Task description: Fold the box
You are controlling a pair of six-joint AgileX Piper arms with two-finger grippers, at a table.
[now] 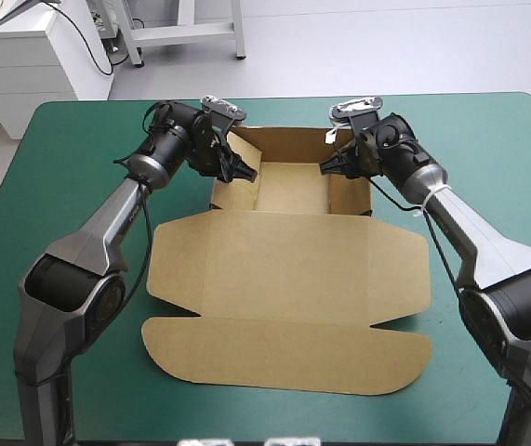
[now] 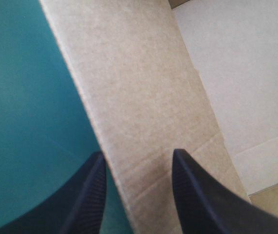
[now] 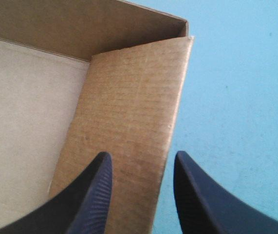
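The brown box [image 1: 284, 279] lies mid-table, its lid panels flat toward the front and an open tray [image 1: 293, 186] with raised walls at the far end. My left gripper [image 1: 244, 172] is open at the tray's left wall. In the left wrist view that gripper [image 2: 139, 153] straddles the wall [image 2: 139, 97], one finger over the teal-green cover and the other on the tray side. My right gripper [image 1: 328, 167] is open at the right wall. Its own view shows the gripper [image 3: 141, 156] astride the wall flap [image 3: 134, 97], one finger inside the tray and one outside.
Teal-green cover [image 1: 79, 139] shows on both sides of the box and in front of the lid's front flap [image 1: 284, 358]. The table's far edge runs close behind the tray's back wall [image 1: 288, 139].
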